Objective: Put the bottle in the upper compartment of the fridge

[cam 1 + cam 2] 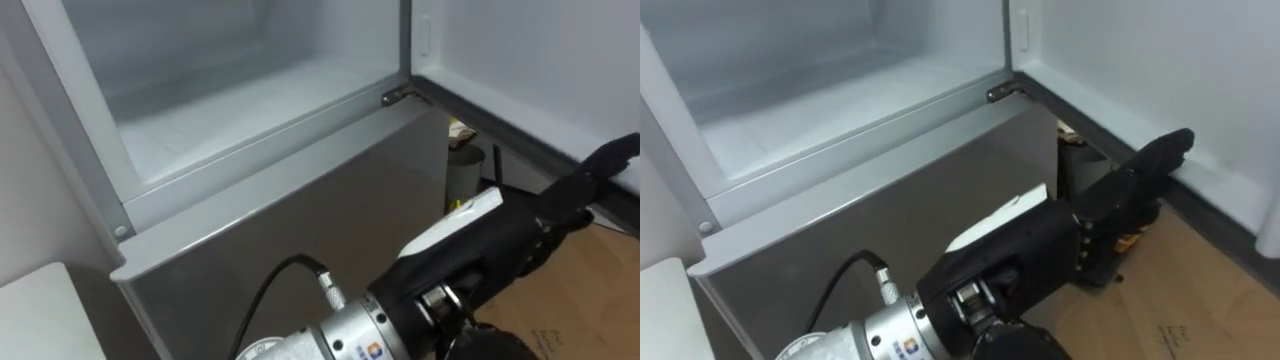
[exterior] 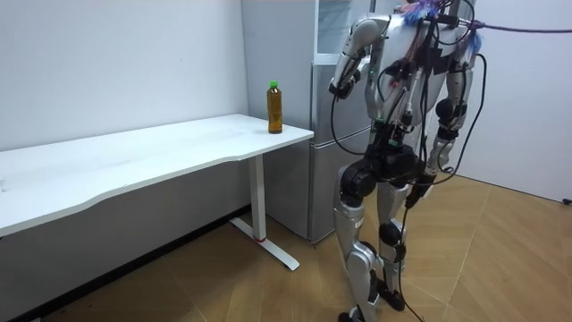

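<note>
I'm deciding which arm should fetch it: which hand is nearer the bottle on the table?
Left. The left hand is raised before the fridge, on the side toward the bottle; the right hand hangs low on the body's far side.

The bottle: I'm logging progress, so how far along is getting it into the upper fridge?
Done: the grey fridge's upper compartment stands open, its white door swung aside. In hand: nothing; the left hand, fingers straight, reaches toward that door. Left: the brown, green-capped plastic bottle stands on the white table, so fetching it and placing it inside remain.
</note>
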You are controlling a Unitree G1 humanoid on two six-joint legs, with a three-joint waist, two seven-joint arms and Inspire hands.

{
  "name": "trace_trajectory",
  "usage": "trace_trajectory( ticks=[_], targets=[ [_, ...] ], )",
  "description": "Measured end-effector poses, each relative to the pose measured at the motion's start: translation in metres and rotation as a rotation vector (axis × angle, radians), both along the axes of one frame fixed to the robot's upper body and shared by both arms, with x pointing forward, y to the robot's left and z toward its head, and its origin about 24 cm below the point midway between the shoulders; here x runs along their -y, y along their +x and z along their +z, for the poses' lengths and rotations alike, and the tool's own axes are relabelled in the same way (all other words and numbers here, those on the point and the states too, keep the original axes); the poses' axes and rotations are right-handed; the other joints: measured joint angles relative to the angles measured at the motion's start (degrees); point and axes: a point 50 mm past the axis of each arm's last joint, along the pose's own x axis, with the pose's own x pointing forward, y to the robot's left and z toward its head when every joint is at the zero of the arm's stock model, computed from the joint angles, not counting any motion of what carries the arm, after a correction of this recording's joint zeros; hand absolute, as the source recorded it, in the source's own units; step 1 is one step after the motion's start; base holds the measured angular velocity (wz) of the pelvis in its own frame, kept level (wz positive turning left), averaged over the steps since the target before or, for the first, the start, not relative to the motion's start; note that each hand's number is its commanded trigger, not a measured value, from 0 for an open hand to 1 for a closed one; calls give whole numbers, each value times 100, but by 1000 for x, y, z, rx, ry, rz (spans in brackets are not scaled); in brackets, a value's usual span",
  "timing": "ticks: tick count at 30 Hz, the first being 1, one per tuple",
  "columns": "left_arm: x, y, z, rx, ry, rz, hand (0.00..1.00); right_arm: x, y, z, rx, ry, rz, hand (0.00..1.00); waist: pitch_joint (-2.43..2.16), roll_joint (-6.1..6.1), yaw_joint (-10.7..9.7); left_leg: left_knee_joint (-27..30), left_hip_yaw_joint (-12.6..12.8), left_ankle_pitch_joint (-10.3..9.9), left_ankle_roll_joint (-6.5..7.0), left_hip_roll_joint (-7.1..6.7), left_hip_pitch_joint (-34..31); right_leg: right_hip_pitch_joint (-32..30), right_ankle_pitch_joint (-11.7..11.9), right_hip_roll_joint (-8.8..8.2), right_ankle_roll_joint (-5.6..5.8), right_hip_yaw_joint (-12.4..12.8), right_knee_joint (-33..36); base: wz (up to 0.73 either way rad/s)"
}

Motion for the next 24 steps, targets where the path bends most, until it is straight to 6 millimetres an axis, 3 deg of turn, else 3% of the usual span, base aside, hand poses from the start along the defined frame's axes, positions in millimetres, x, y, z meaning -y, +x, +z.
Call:
trace_trajectory(
  ticks=[5,11,15,18,24],
  targets=[
    [0,0,1,1,-4,-7,0,1,-4,-1,-9,1,-22,0,2,-2,57,-11,-84,0,0,-10,-24,8,3,-30,3,-105,1,12],
    [-3,2,3,6,-14,8,0,2,-6,-1,-15,0,-27,0,32,-47,125,-15,-507,6,-6,-29,-177,18,2,-114,8,-523,2,35],
    [-9,6,6,16,-25,43,0,1,-6,-1,-19,0,-19,0,95,-149,439,-18,-829,23,-29,-50,-267,44,-3,-144,10,-747,2,35],
    [-16,9,6,9,-41,90,0,2,-6,-1,-26,-8,1,0,80,-180,622,0,-1081,66,-9,-102,-365,58,-11,-229,22,-1022,-38,42],
    [-40,7,-4,6,-35,222,0,-4,-4,-2,-22,5,15,0,24,-188,1068,32,-1299,73,-10,-109,-442,169,-11,-275,23,-1338,-82,25]
  ],
)
